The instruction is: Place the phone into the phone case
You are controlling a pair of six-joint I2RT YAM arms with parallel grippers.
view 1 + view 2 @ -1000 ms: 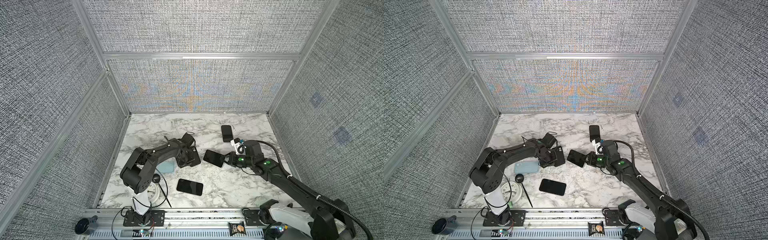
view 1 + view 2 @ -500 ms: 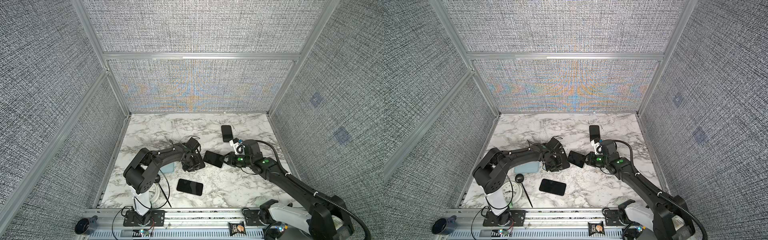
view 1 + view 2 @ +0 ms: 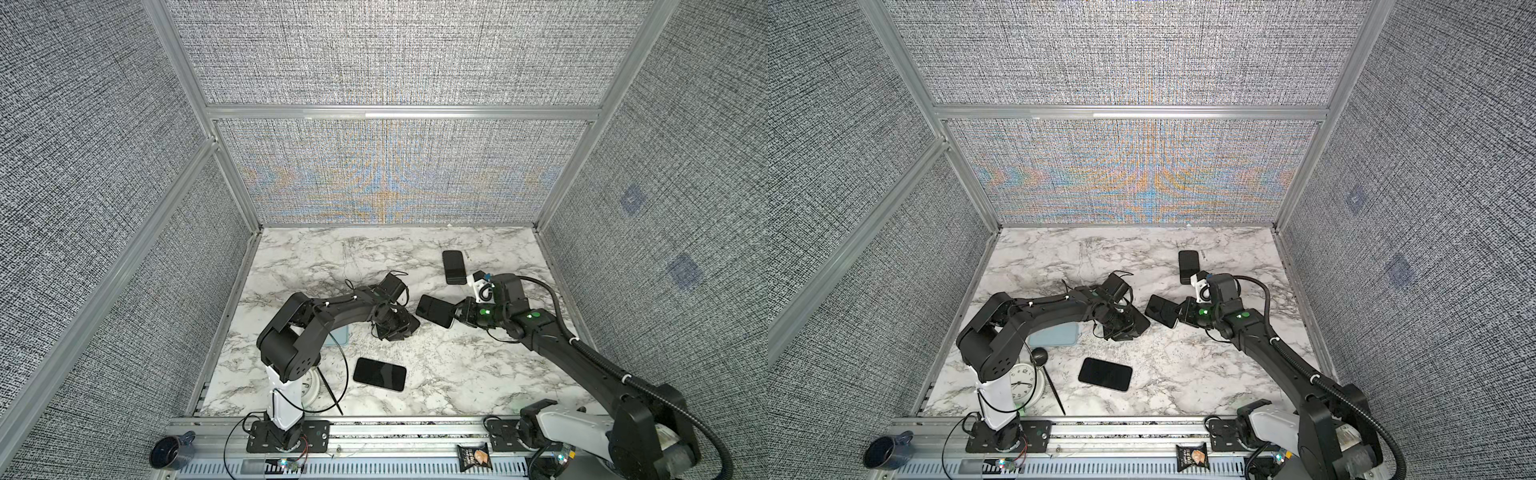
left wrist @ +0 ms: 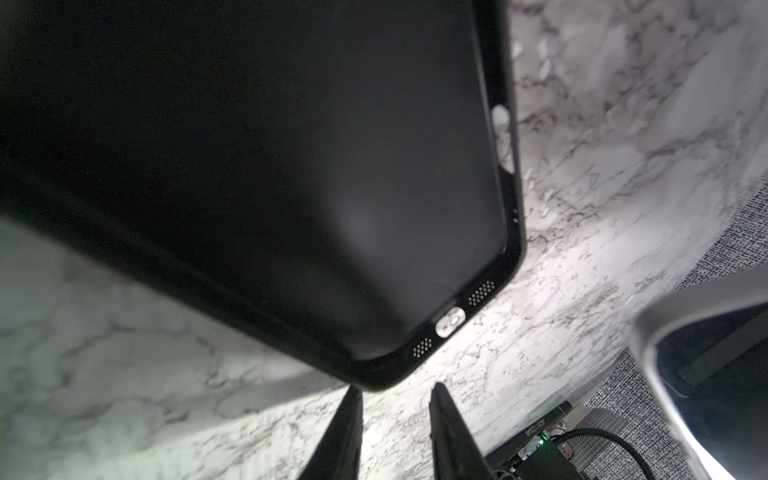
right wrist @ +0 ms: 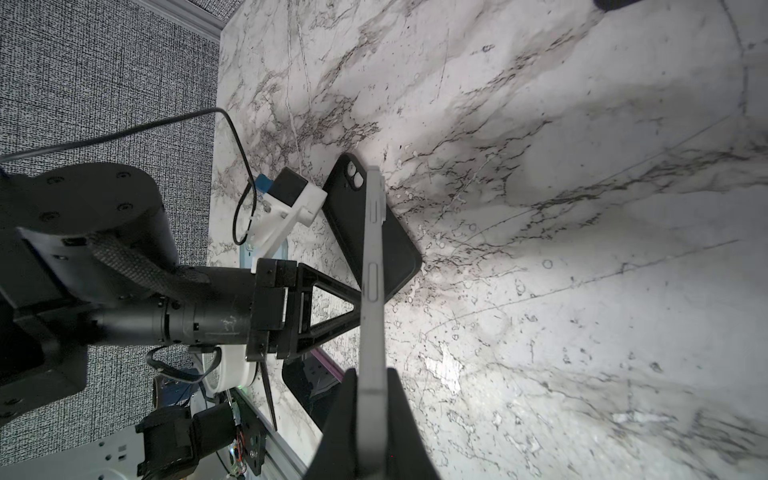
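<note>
The black phone case (image 4: 291, 187) lies open side up on the marble, also seen in both top views (image 3: 410, 322) (image 3: 1140, 322) and behind the phone in the right wrist view (image 5: 395, 253). My left gripper (image 4: 395, 415) (image 3: 395, 330) (image 3: 1121, 330) stands open at the case's port end, with only bare table between its fingers (image 5: 324, 307). My right gripper (image 5: 374, 399) (image 3: 455, 318) (image 3: 1181, 313) is shut on the silver-edged phone (image 5: 372, 270) (image 3: 434, 311) (image 3: 1162, 309) (image 4: 656, 374). It holds the phone tilted just right of the case.
A second black phone (image 3: 379, 374) (image 3: 1105, 374) lies near the front, a third (image 3: 454, 267) (image 3: 1188, 267) at the back right. A pale blue case (image 3: 1054, 334), a clock (image 3: 1025, 384) and a black ball-ended stick (image 3: 1040, 356) sit under the left arm. Fabric walls enclose the table.
My left gripper has moved right, the case shifting with it, and its jaws have gone from shut to open. The right gripper and the phone have hardly moved.
</note>
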